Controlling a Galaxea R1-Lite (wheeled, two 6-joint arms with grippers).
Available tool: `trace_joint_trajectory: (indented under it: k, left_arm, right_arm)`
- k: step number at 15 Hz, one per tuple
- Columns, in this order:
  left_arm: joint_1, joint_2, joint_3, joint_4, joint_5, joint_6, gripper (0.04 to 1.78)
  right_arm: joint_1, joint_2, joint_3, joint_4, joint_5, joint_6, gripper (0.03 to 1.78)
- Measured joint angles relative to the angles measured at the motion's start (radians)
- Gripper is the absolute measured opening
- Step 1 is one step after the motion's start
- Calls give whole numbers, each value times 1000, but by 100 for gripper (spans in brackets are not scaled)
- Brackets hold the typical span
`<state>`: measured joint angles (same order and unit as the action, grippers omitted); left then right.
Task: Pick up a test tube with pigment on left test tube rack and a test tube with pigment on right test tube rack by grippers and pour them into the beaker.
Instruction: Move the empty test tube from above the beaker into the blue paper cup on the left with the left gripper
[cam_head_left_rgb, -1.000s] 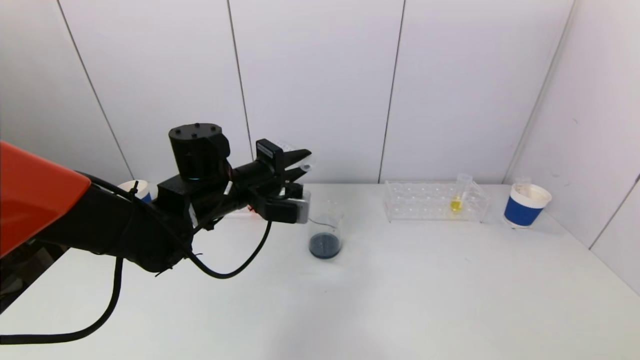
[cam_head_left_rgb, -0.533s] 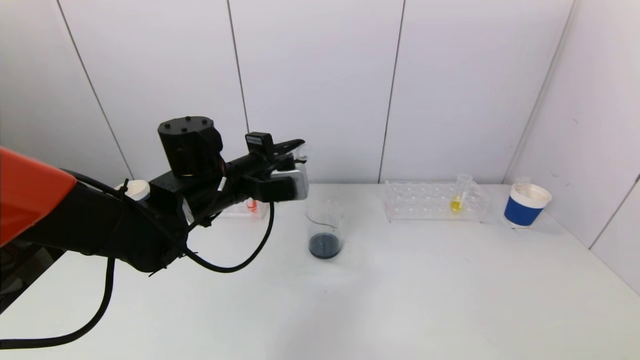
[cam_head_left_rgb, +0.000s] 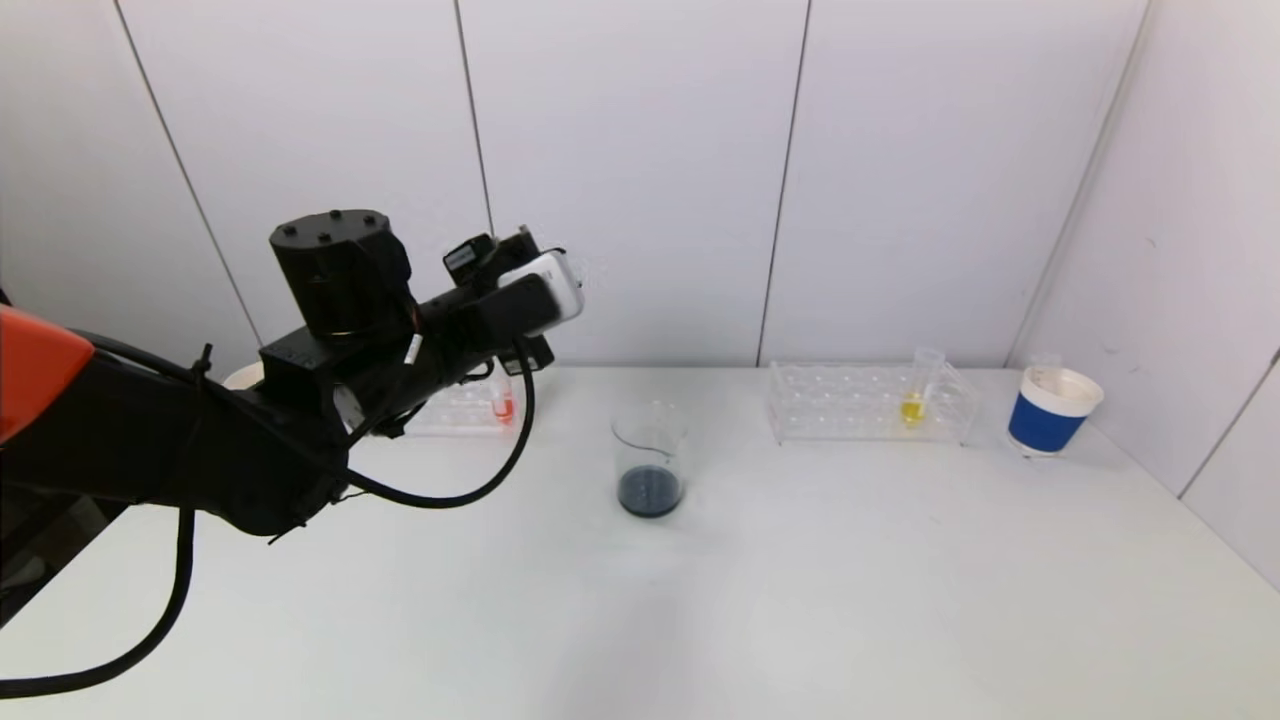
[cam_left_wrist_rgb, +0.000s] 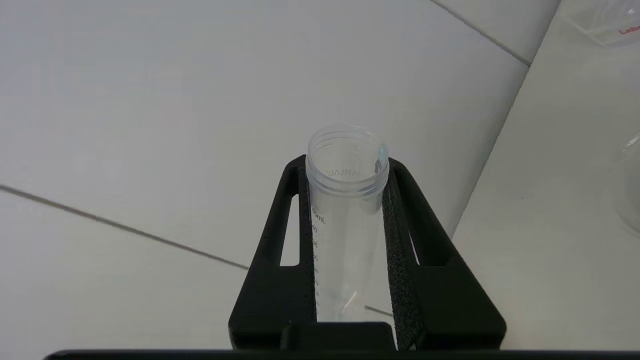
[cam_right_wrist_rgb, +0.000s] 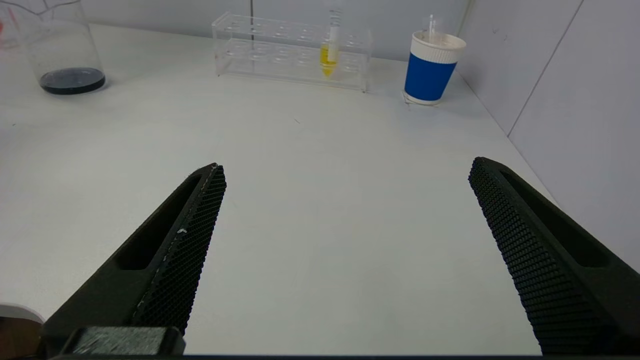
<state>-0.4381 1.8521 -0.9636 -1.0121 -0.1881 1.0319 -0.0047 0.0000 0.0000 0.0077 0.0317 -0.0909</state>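
The emptied test tube (cam_left_wrist_rgb: 346, 210), clamped in the raised left tool (cam_left_wrist_rgb: 345, 165) at ten o'clock of the dark-filled beaker (cam_head_left_rgb: 649, 465), is best turned upright before being returned, while the right tool (cam_right_wrist_rgb: 345, 250) is held wide over the tabletop (cam_head_left_rgb: 800, 580).

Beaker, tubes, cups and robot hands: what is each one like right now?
beaker: upright, dark liquid at bottom
left gripper: shut on clear tube, tube looks empty
right gripper: open, holding nothing
yellow tube: standing in right rack
red tube: in left rack
blue cup: upright
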Motion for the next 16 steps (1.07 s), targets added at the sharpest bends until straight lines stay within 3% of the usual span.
trace_joint_trajectory:
  k: [4, 16]
  left_arm:
    - [5, -4, -5, -62, 144, -186, 42]
    - [5, -47, -3, -77, 430, -586, 42]
  right_arm:
    - [0, 0, 0, 0, 0, 0, 177]
    - [0, 0, 0, 0, 0, 0, 177]
